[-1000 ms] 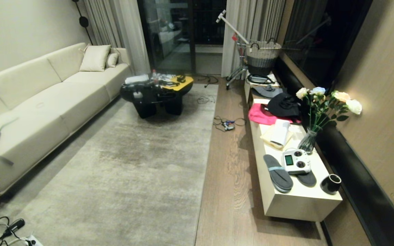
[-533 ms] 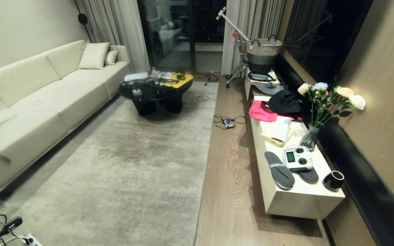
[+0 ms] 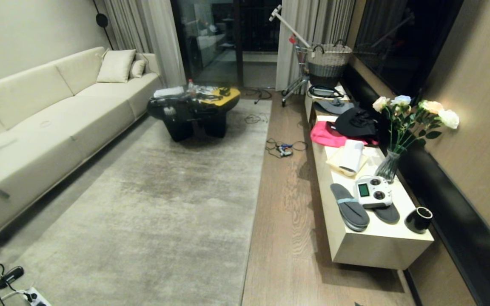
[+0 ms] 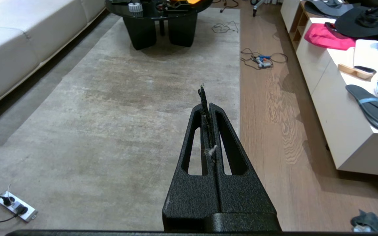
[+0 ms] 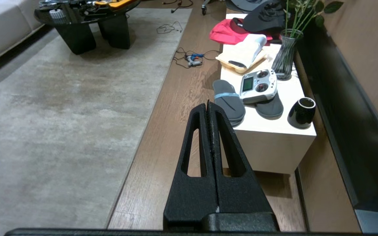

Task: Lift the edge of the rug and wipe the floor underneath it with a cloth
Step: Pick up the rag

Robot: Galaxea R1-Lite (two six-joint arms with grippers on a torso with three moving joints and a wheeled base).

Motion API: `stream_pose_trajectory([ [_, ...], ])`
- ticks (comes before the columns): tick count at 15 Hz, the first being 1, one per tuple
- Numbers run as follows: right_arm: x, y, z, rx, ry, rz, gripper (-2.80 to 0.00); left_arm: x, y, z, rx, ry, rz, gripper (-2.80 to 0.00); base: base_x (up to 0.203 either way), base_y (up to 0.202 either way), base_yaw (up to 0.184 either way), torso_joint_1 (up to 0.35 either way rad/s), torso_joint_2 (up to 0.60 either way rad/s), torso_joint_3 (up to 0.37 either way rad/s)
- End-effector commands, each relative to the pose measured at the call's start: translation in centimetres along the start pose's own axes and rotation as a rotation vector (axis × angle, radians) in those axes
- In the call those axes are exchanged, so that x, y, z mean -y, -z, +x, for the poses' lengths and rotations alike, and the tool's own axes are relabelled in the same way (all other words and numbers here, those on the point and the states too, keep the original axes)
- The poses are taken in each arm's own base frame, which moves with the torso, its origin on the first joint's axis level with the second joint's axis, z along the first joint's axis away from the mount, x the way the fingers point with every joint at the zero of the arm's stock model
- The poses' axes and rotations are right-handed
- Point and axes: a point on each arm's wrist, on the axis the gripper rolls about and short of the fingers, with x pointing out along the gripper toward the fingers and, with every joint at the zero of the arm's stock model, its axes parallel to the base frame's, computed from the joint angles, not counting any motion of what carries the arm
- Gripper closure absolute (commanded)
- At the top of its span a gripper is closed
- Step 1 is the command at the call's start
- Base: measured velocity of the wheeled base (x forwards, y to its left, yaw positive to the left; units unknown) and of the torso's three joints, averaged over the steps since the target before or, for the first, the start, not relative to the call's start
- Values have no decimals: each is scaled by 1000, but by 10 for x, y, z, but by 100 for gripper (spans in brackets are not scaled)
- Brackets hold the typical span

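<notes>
Both clenched, gripping nothing: left hand [image 4: 207, 106] over the rug, right hand [image 5: 208, 108] over the floor [image 3: 285, 204]. Rug edge [image 3: 255, 187] flat along the planks. Cloth [image 4: 367, 220] at four o'clock from the left hand, on bare floor.

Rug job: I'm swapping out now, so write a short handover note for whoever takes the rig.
Left gripper: shut, only lint and a dark scrap between its tips, hanging over the rug.
Right gripper: shut, empty, over the floor.
Rug edge: lies flat along the bare planks.
Cloth: crumpled on the floor beside the low white cabinet, not picked up.
Done: nothing.
Left: fetch the cloth, lift the edge, wipe underneath.
</notes>
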Motion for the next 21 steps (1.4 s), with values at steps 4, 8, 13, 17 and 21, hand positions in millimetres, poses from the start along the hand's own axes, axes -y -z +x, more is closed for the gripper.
stream_pose_trajectory([
  [4, 0, 0, 0, -1, -1, 3, 0, 0, 0, 0, -1, 0, 0, 0, 0, 0, 0, -144, 367, 222],
  [8, 0, 0, 0, -1, -1, 3, 0, 0, 0, 0, -1, 0, 0, 0, 0, 0, 0, -173, 483, 309],
  [13, 0, 0, 0, -1, 1, 6, 0, 0, 0, 0, -1, 0, 0, 0, 0, 0, 0, -172, 535, 362],
  [17, 1, 0, 0, 1, 29, 30, 0, 0, 0, 0, -1, 0, 0, 0, 0, 0, 0, -142, 504, 366],
  [21, 1, -1, 0, 7, 57, 78, 0, 0, 0, 0, 0, 0, 0, 0, 0, 0, 0, -96, 468, 378],
])
